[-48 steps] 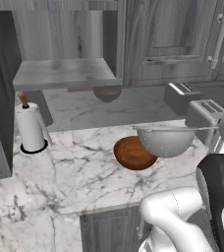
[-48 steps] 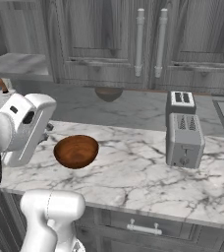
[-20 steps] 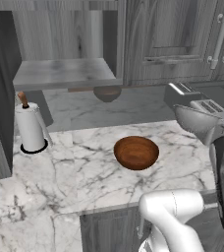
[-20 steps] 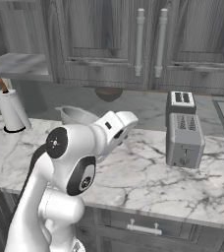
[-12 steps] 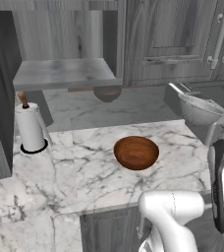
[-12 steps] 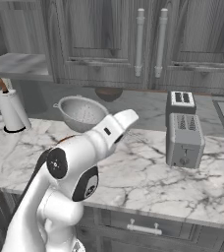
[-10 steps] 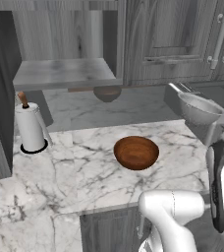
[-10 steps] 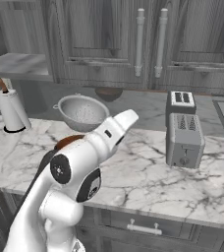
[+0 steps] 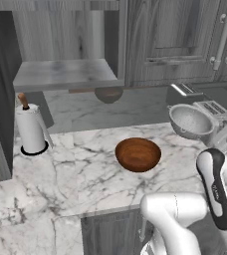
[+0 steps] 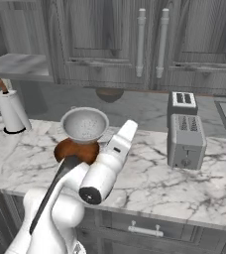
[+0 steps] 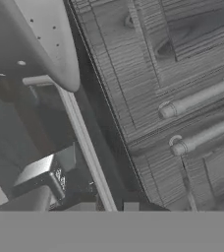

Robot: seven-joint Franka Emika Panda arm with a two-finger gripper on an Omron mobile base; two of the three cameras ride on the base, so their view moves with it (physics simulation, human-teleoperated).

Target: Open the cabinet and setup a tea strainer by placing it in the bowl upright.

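strainer: silver mesh strainer (image 9: 190, 121) held in the air, rim up and slightly tilted, to the right of the bowl in the left base view; in the right base view the strainer (image 10: 84, 124) hangs just above and in front of the bowl; in the hand view its pale curved side (image 11: 40, 39) fills the upper left, with its thin handle (image 11: 84, 145) running down toward the fingertips
gripper: gripper (image 11: 106, 206) with 2 small dark tips close on either side of the handle's end, clamped on the strainer's handle
arm: white arm (image 10: 107, 161) rises from the lower left of the right base view and reaches toward the strainer; in the left base view its dark joint (image 9: 216, 187) sits at the lower right
bowl: glossy reddish-brown bowl (image 9: 138, 154) on the marble counter (image 9: 70, 172), upright, nothing in it; in the right base view the bowl (image 10: 74, 151) is partly hidden behind the strainer and arm
cabinet: door swung open at the left edge, grey shelf (image 9: 63, 74) exposed above the counter
paper towel: white roll (image 9: 30, 130) upright on a dark base, left of the bowl and well apart from it
toaster: silver toaster (image 10: 186, 130) on the counter, well to the right of the bowl
doors: closed grey doors with 2 silver handles (image 10: 151, 43) above the toaster
half-round shape: small dull brown half-round (image 9: 108, 94) under the cabinets, behind the bowl
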